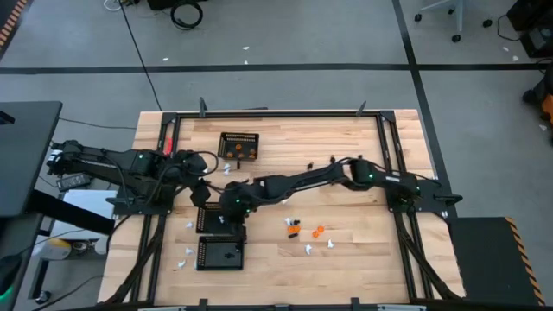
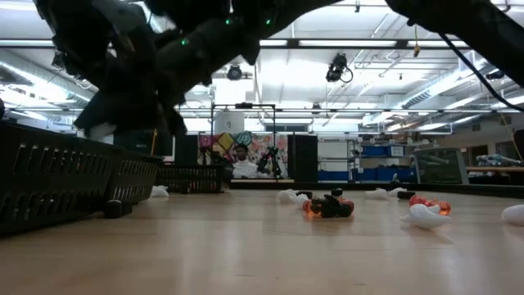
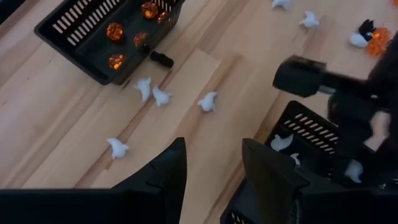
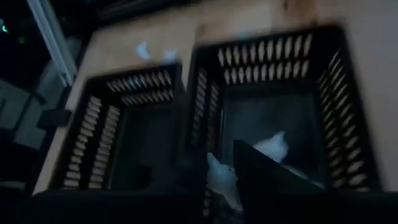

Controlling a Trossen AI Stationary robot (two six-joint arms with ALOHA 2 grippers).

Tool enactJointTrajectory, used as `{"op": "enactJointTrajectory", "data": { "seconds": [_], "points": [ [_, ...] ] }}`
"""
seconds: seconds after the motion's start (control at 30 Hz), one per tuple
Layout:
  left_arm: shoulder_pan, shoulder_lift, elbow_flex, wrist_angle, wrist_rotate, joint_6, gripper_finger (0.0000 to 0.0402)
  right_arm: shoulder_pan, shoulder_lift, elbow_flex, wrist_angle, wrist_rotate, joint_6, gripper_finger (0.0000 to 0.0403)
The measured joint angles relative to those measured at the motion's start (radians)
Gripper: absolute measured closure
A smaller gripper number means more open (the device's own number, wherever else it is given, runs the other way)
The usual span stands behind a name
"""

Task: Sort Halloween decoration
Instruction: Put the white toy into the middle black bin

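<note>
Three black mesh baskets stand on the table's left half. The far basket (image 1: 239,145) (image 3: 74,37) holds orange pieces. The middle basket (image 1: 210,223) (image 4: 280,56) holds a white piece (image 4: 273,146). Beside it is the near basket (image 1: 220,253) (image 4: 124,93). My right gripper (image 1: 232,206) (image 4: 239,180) hangs over the middle basket with a white piece at its fingers. My left gripper (image 1: 200,186) (image 3: 211,165) is open and holds nothing, above bare wood beside that basket. Loose white pieces (image 3: 160,96), orange pieces (image 1: 318,231) and black pieces (image 1: 294,226) lie on the table. My right gripper has a small white piece (image 4: 221,177) at its fingertips, against the inner side of one finger (image 4: 267,174). It comes from above, pointing down into the middle basket. The piece is clear of the basket floor. The other finger is lost in the dark.
Loose white pieces lie left of the baskets (image 1: 188,226) (image 1: 184,259) and near the table's middle (image 1: 308,250). An orange and black cluster (image 2: 327,205) sits mid-table. A black frame (image 1: 380,130) borders the wooden top. Open wood lies right of the pieces.
</note>
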Motion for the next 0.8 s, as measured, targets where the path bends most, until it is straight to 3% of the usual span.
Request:
{"op": "enactJointTrajectory", "data": {
  "seconds": [0.13,0.4,0.67,0.8],
  "points": [
    [0.000,0.000,0.000,-0.005,0.003,0.005,0.0239,-0.010,0.015,0.001,-0.017,-0.064,0.028,0.0284],
    [-0.001,0.000,0.000,0.006,0.006,0.031,0.0239,-0.028,-0.051,0.003,-0.124,-0.029,0.033,0.0246],
    [-0.026,0.000,0.000,0.035,0.006,0.055,0.0239,0.034,-0.188,-0.008,-0.570,0.266,-0.134,0.0257],
    [-0.026,0.000,0.000,0.069,0.006,0.075,0.0239,0.032,-0.246,-0.114,-0.604,0.269,-0.123,0.0259]
  ]
}}
